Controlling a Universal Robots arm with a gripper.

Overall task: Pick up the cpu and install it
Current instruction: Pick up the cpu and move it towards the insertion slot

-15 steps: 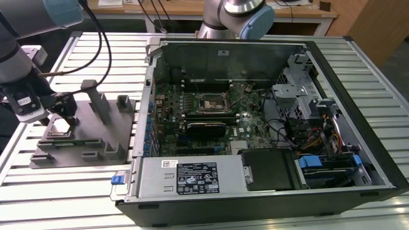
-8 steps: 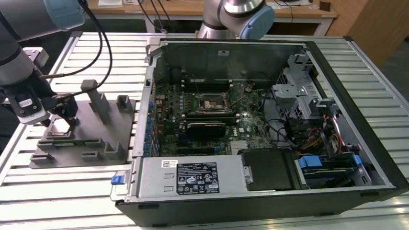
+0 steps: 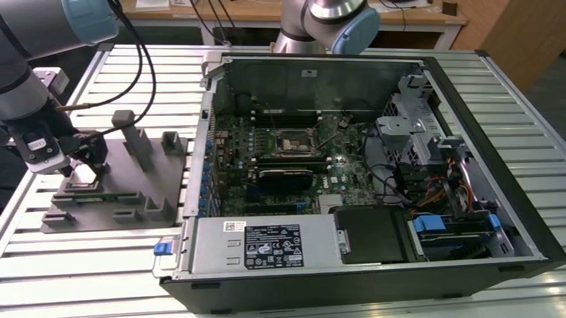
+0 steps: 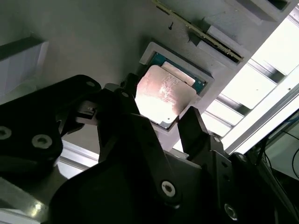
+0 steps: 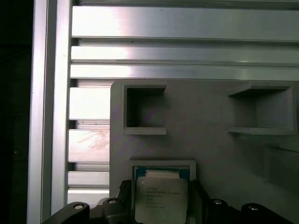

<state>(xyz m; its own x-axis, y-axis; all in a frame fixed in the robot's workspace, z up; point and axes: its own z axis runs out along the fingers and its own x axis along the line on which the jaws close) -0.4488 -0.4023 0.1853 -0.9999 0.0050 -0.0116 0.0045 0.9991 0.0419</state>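
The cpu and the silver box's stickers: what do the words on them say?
cpu: several lines of small print on its metal top, too small to read.
Black label on the silver power supply: print too small to read.
White sticker beside it: too small to read.

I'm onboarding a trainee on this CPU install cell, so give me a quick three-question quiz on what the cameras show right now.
1. True or false: the cpu lies in a recess of the grey holder.
2. The gripper is closest to: A) the power supply, B) the cpu, C) the drive cage.
3. Fill in: the computer case stands toward the exterior view's ____ of the grey holder.
Key: 1 true; 2 B; 3 right.
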